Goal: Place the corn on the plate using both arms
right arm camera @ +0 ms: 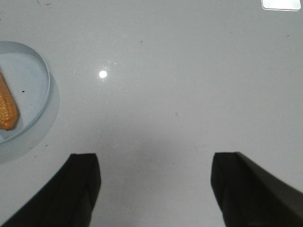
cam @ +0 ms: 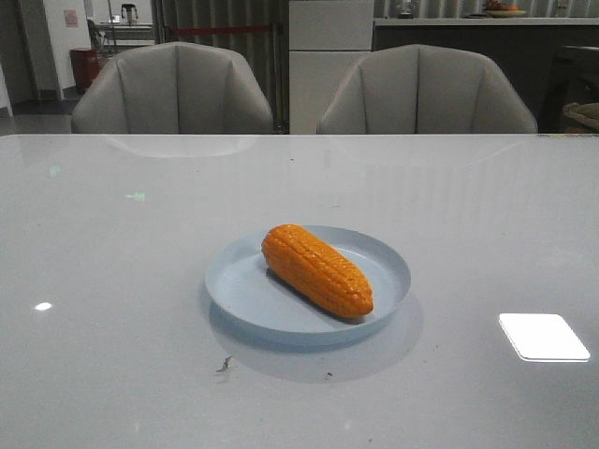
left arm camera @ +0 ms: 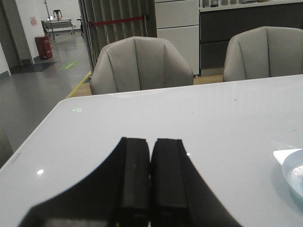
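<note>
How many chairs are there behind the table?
2. One grey chair stands behind the table's far edge on the left, the other chair on the right. Both also show in the left wrist view. More could stand outside the pictures.

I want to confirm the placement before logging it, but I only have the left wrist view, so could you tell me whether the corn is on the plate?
Observer: Yes. The corn lies inside the plate, resting diagonally across it in the front view.
Operator: Thanks. Is the right gripper holding anything?
Observer: No. The right gripper is open over bare table, off to the side of the plate, with nothing between its fingers.
Operator: Can you see my left gripper in the front view?
Observer: No, neither arm shows there. Only the left wrist view shows the left gripper, with its fingers pressed together and nothing between them.
</note>
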`<state>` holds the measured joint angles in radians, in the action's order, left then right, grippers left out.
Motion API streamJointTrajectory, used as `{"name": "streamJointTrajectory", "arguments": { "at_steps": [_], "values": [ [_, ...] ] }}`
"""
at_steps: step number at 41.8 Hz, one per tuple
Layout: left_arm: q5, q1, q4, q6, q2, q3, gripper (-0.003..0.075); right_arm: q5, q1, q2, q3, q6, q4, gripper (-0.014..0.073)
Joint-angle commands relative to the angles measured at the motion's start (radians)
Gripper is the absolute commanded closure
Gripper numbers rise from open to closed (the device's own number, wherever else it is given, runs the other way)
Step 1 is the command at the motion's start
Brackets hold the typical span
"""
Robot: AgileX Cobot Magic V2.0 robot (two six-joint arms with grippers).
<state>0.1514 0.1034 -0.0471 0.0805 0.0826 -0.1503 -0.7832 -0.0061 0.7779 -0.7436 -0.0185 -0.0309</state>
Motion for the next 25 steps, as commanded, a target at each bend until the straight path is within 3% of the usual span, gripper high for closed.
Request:
{"name": "streamJointTrajectory", "arguments": {
  "at_steps": [1, 13, 25],
  "values": [
    [-0.099, -0.002, 0.021, -0.013, -0.053, 0.033, 0.0627, 0.067, -0.005, -0.006, -0.025, 0.001, -0.005, 0.0],
    [-0.263, -0.002, 0.07, -0.013, -0.11, 0.201, 0.0627, 0.067, -0.005, -0.006, -0.025, 0.001, -0.005, 0.0],
    [-0.236, -0.002, 0.07, -0.013, -0.11, 0.199, 0.0627, 0.068, -0.005, -0.006, -0.025, 0.001, -0.005, 0.0]
  ]
}}
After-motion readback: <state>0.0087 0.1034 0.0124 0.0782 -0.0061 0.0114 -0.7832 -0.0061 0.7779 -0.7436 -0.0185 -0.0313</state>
